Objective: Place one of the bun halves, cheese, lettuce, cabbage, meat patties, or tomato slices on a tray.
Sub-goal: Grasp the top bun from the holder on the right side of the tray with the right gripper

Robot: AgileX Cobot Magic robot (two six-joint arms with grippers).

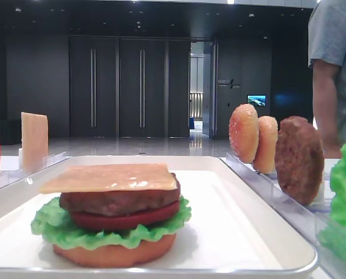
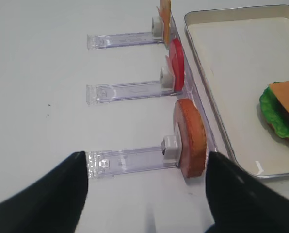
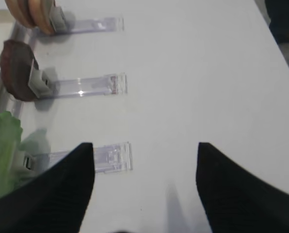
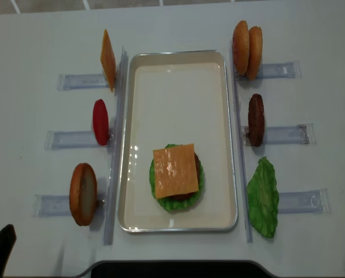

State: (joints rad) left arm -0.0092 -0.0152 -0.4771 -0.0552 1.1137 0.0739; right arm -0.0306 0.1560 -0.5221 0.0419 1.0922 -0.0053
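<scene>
On the white tray (image 4: 178,92) stands a stack: bun base, lettuce, tomato, patty and a cheese slice (image 4: 175,170) on top. Two speckled bun tops (image 4: 246,41) stand on edge in the far right rack, with a meat patty (image 4: 256,119) and a lettuce leaf (image 4: 262,197) in the racks nearer me. My right gripper (image 3: 145,160) hangs open over bare table right of the lettuce (image 3: 1,145), holding nothing. My left gripper (image 2: 144,170) is open and empty, low beside the flat bun base (image 2: 190,138).
Clear racks (image 4: 80,139) on the left hold a cheese slice (image 4: 107,59), a tomato slice (image 4: 101,121) and the bun base (image 4: 83,194). Rack stems (image 4: 285,134) stick out to the left. A person (image 1: 335,70) stands behind the table's far right.
</scene>
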